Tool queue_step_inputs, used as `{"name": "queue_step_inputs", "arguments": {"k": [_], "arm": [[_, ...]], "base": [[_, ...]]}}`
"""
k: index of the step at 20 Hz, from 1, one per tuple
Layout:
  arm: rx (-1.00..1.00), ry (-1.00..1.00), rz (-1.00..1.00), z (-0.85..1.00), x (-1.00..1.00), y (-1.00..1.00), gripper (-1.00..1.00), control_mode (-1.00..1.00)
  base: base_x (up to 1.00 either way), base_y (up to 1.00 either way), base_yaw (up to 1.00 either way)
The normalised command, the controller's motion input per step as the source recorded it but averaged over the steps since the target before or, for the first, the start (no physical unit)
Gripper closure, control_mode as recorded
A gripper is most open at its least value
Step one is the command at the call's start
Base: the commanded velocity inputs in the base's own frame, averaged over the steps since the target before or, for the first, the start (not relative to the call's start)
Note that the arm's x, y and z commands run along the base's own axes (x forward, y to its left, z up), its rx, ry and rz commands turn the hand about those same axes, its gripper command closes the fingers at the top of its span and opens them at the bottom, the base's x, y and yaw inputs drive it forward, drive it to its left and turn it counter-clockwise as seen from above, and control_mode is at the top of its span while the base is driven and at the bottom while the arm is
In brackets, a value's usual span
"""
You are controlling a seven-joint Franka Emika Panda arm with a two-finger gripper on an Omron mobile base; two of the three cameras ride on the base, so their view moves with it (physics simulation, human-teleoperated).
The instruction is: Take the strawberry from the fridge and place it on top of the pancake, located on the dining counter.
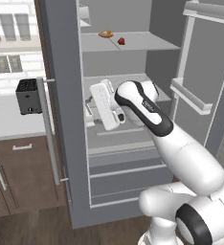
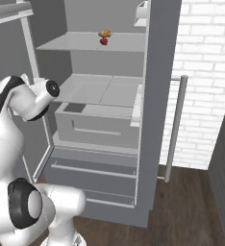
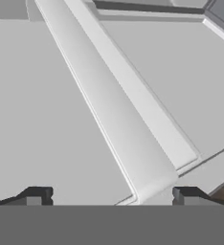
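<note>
At the far left of the left base view a boxy black toaster (image 1: 28, 96) with a slotted top sits on a pale counter (image 1: 8, 119), above brown wood-grain cabinets (image 1: 18, 174) with slim metal pulls. Next comes the fridge (image 1: 61, 119), matte grey, its doors swung open, with a long thin rod handle (image 1: 48, 131) running vertically. Its interior is smooth pale grey, flat shelves above boxy drawers. On the upper shelf (image 1: 133, 45), near the top centre of the frame, lies the strawberry (image 1: 121, 41), a tiny glossy red round, just beside a flatter orange-tan food item (image 1: 106, 33) to its left. Lower, mid-frame, the gripper (image 1: 91, 110) is at the drawer level, well below the fruit. In the hand view its dark squared fingertips (image 3: 37, 195) stand wide apart with nothing between them, over a pale ridged strip. No readable writing shows. At the right of the right base view is a white brick wall (image 2: 206, 72).
</note>
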Motion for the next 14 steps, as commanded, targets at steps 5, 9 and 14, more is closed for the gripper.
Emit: {"name": "queue_step_inputs", "arguments": {"k": [5, 9, 14], "arm": [[-0.04, -0.07, -0.08, 0.05, -0.41, -0.74, -1.00, -1.00], [-0.14, -0.02, -0.12, 0.16, -0.26, -1.00, -1.00, -1.00], [-0.46, 0.00, -0.09, 0.19, 0.00, -0.95, -1.00, -1.00]], "base": [[0.00, 0.00, 0.00], [0.00, 0.00, 0.00], [0.00, 0.00, 0.00]]}}
